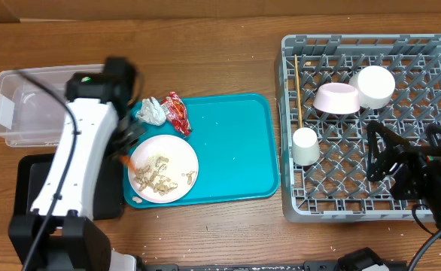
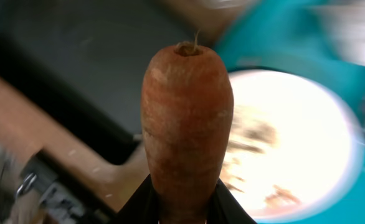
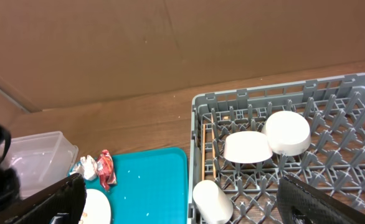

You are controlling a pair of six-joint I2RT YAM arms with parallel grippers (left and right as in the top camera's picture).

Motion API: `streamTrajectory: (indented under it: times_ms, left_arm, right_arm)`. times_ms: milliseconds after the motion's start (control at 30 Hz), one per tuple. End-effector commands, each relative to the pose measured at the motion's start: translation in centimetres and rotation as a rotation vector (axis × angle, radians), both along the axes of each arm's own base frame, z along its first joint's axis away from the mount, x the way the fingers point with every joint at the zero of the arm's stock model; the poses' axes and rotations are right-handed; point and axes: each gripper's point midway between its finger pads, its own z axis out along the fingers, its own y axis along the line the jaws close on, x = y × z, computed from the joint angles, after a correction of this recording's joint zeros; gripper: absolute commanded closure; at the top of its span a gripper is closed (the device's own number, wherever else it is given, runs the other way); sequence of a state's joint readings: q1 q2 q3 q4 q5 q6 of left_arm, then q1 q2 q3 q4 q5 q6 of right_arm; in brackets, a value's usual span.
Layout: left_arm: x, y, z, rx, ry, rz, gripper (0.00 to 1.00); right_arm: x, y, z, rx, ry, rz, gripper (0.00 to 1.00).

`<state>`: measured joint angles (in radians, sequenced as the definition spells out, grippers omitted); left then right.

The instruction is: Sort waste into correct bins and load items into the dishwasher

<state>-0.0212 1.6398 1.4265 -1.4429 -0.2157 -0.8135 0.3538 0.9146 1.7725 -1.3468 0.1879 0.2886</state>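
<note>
My left gripper (image 2: 185, 208) is shut on the orange carrot (image 2: 187, 118), held above the left edge of the white plate (image 1: 164, 169), which holds beige food scraps (image 1: 159, 177). A crumpled white wrapper (image 1: 151, 111) and red snack wrapper (image 1: 177, 113) lie on the teal tray (image 1: 228, 143). The clear container (image 1: 25, 105) and black tray (image 1: 36, 184) are at the left. The grey dish rack (image 1: 371, 128) holds a pink bowl (image 1: 336, 98), a white bowl (image 1: 375, 85), a cup (image 1: 305, 146) and chopsticks (image 1: 298, 90). My right gripper (image 1: 390, 162) is open and empty over the rack.
The left arm's white body (image 1: 77, 158) covers part of the black tray and the clear container. Wooden tabletop (image 1: 205, 53) surrounds the trays. A brown cardboard wall (image 3: 170, 43) stands at the back.
</note>
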Motion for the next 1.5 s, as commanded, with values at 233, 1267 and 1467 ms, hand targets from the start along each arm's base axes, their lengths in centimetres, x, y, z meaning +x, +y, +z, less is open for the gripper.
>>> streamTrajectory:
  times_ms: [233,1267,1467]
  left_arm:
    - [-4.0,7.8,-5.1,-0.026,0.024,0.301,0.69]
    - [14.1,-14.1,-9.0,-0.101,-0.344,-0.73,0.2]
    - [13.6,-13.7,-13.1,-0.095,-0.249,-0.725,0.34]
  right_arm:
    - [0.1,-0.2,0.1,0.002,-0.006,-0.013,0.0]
    - [0.1,-0.2,0.1,0.002,-0.006,-0.013,0.0]
    - [0.1,-0.2,0.1,0.002,-0.006,-0.013,0.0]
